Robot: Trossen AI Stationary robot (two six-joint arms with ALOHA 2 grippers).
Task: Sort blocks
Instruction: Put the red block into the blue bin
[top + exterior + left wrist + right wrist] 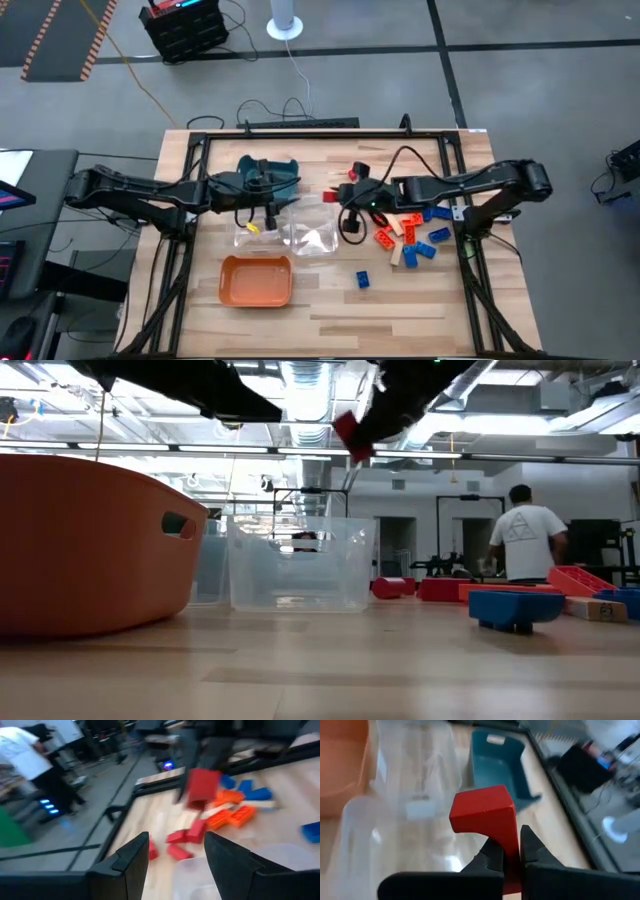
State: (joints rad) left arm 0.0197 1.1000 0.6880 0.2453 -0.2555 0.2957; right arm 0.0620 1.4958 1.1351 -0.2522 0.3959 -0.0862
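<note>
My right gripper (512, 851) is shut on a red block (485, 812) and holds it high above the table, over the gap beside the clear trays (315, 230). The same red block (350, 435) shows near the top of the low view. Loose blocks (410, 238) in red, orange, blue and tan lie flat on the table under my right arm. One blue block (362, 279) lies alone nearer the front. My left gripper (175, 855) hovers open above the trays (262, 205), nothing between its fingers. My right gripper pinches the red block between its two fingers by one narrow end (510, 847). The rest of the block stands out beyond the fingertips. The fingers reach in from the table's right side, slanting down. The block is lifted clear of the table.
A teal tray (272, 172) stands at the far side. Two clear trays (255, 232) sit in the middle, and an orange tray (257, 281) stands nearer the front. A few red blocks (185, 840) lie by the far frame rail. A person (525, 540) stands in the room behind.
</note>
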